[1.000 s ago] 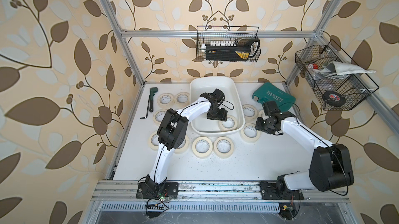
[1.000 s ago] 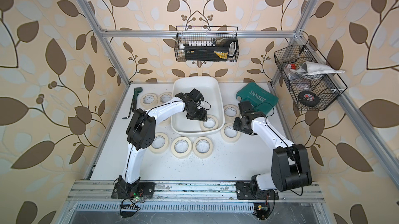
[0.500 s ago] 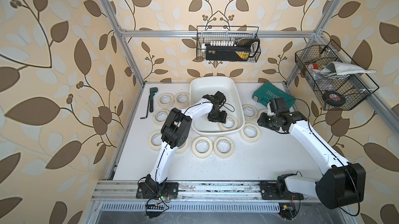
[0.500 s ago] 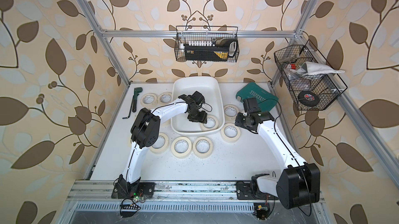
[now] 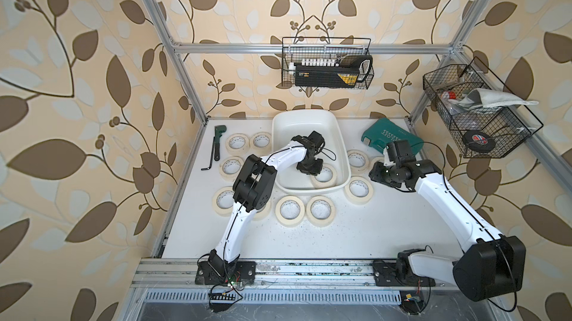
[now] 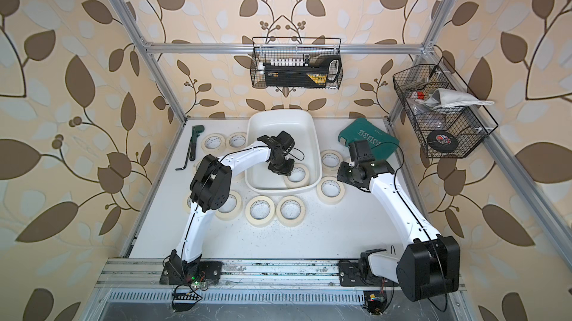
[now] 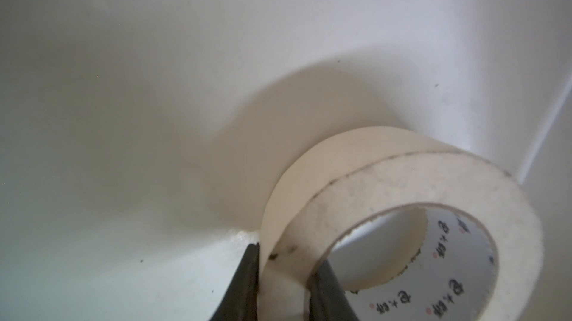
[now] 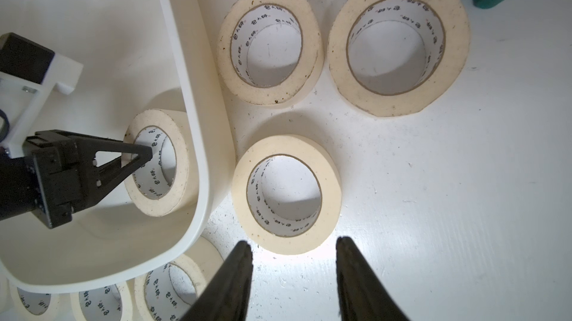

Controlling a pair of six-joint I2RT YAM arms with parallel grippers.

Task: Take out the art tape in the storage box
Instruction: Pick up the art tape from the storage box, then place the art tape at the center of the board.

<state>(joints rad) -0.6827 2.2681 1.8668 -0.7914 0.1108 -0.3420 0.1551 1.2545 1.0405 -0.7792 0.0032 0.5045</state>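
Tape roll (image 5: 324,175) is the only one I can see inside the box (image 5: 305,124). It lies in the lower right corner of the box in both top views, close against the wall. Left arm (image 5: 278,158) hides a bit of the floor; the rest of the box looks bare.

Left pincer (image 7: 286,254) is clamped on it: one finger (image 7: 247,279) outside the ring, the other inside the core, ring wall pinched between them. Left wrist view shows contact on both sides. Can't tell if it's off the box floor yet.

Right pincer (image 8: 292,242) is spread with nothing between the fingers. It hangs over the table (image 5: 340,242) right of the box in the top views, just beside three loose rolls (image 8: 286,194).

Progress: roughly ten loose rolls are out on the table, ringed around the box. Four sit left of it, about three below, three at right. One is partly under the left arm and one partly under the right arm (image 5: 433,186), so the count is approximate. My read: task nearly done, this looks like the last pick.

Left to do: lift clear of the wall, carry over the rim, set down on a free patch, release.

Risk: it sits tight to the sloped wall, and a one-sided pinch may let it swing or snag the rim going up. Lower centre of the table has room.
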